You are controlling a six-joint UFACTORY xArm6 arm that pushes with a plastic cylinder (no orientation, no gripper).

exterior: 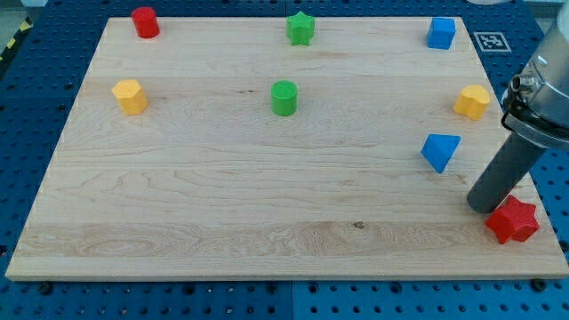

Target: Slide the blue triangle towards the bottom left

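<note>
The blue triangle [440, 151] lies on the wooden board [267, 178] at the view's right, a little below the middle. My tip [484, 206] rests on the board below and to the right of the blue triangle, apart from it by a small gap. The tip stands right next to a red star [513, 220], which lies at the view's bottom right.
A blue cube [441, 33] is at the top right, a yellow block [473, 102] at the right edge. A green star [301, 28] is at the top middle, a green cylinder [284, 98] below it. A red cylinder [145, 22] and a yellow block [130, 96] are at the left.
</note>
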